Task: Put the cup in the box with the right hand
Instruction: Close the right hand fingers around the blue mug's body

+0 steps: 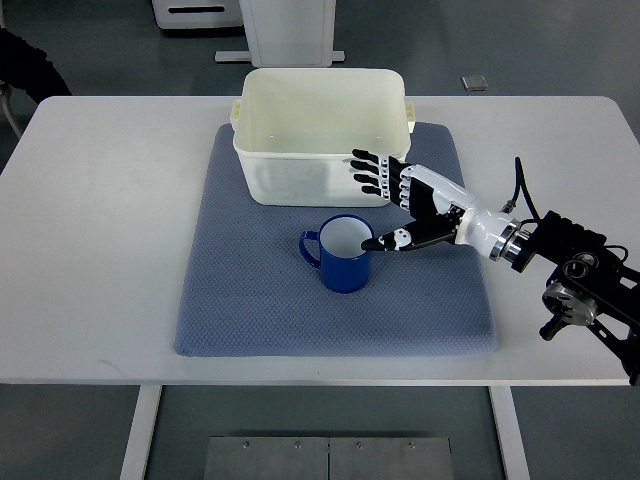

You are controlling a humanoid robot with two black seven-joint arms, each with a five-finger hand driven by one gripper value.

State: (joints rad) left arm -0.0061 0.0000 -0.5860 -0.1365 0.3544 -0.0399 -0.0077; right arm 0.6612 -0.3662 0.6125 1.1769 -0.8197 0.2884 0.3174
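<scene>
Surface (100, 250) white, carrying blue-grey mat (240, 300). Cup (340, 255) blue, upright on mat, handle pointing left, just in front of white box (320, 140). Right hand (395, 200) beside cup's right rim, fingers spread wide, thumb tip at rim, holding nothing.

One blue enamel cup (339, 256), one cream plastic box (322, 135), one grey-blue woven mat (250, 290), one white table (100, 220), one robot hand (395, 200).
</scene>
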